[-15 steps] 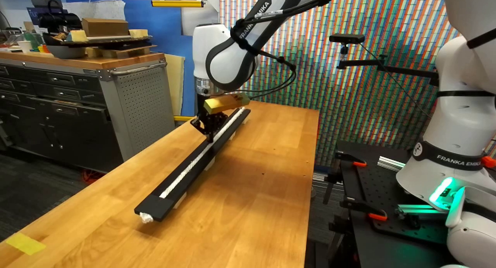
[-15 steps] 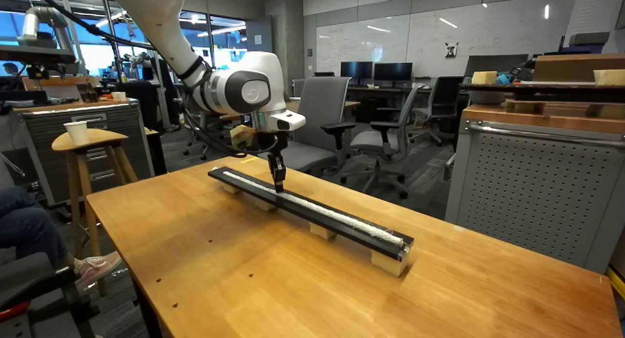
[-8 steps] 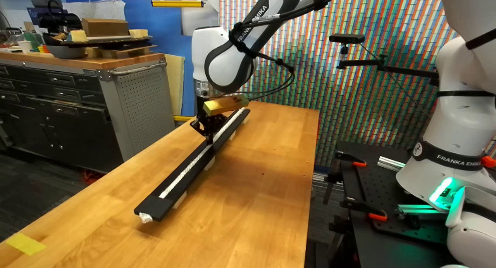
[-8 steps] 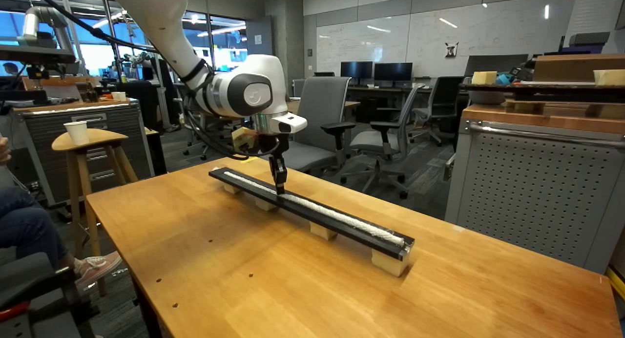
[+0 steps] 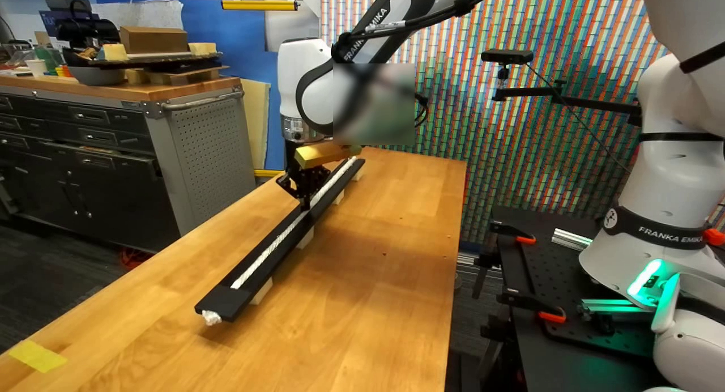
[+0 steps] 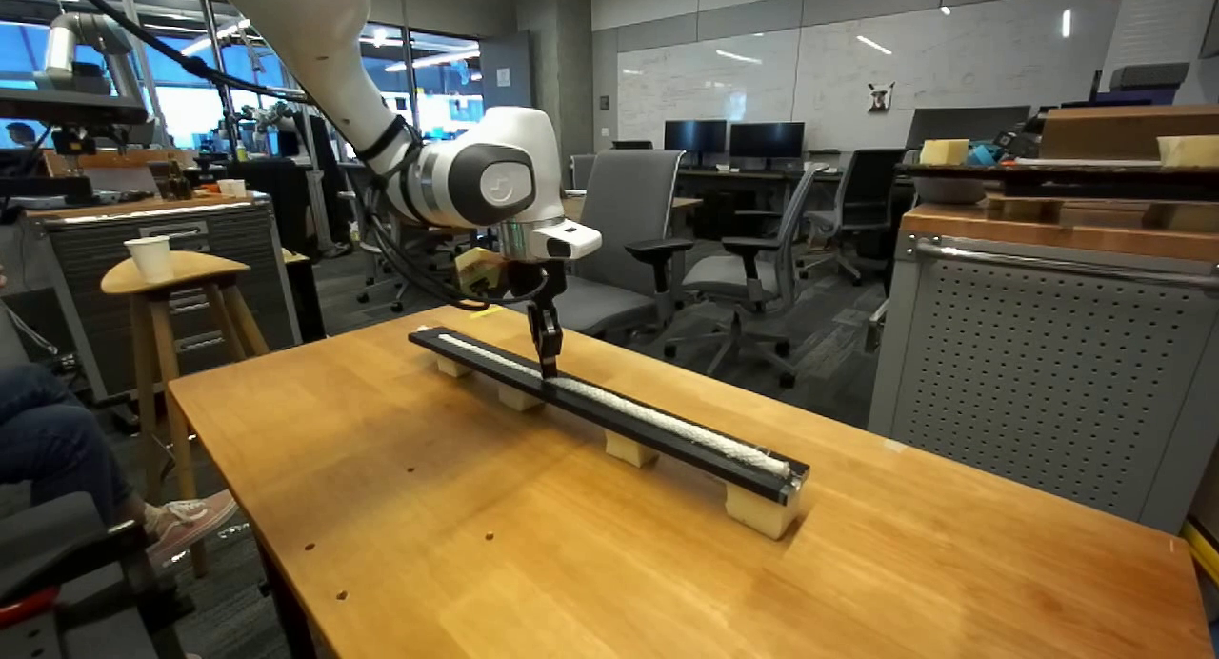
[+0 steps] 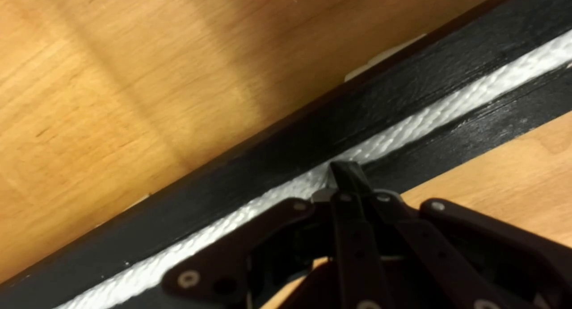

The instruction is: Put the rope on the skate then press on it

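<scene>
White rope (image 7: 415, 128) lay lengthwise along top of black skate (image 7: 214, 188). Hand (image 7: 349, 167) pointed down above skate, narrow, fingers together, tips touching rope partway between skate's ends. Pale blocks (image 6: 760, 512) stood beneath skate, between it and wooden surface (image 6: 590, 569). Yellow strip (image 5: 38, 356) lay on surface beyond one end of skate. White cup (image 6: 149, 257) stood on stool (image 6: 207, 269), well apart from skate.

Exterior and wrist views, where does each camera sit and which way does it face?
In an exterior view: near an end of the black rail, looking along it; arm and Franka base show.
In an exterior view: nearer the opposite end, facing the whiteboard; arm shows, base doesn't.
Wrist view: wrist-mounted, looking down at braided rope; end effector shows.
Both exterior views share arm, rail, rope.
</scene>
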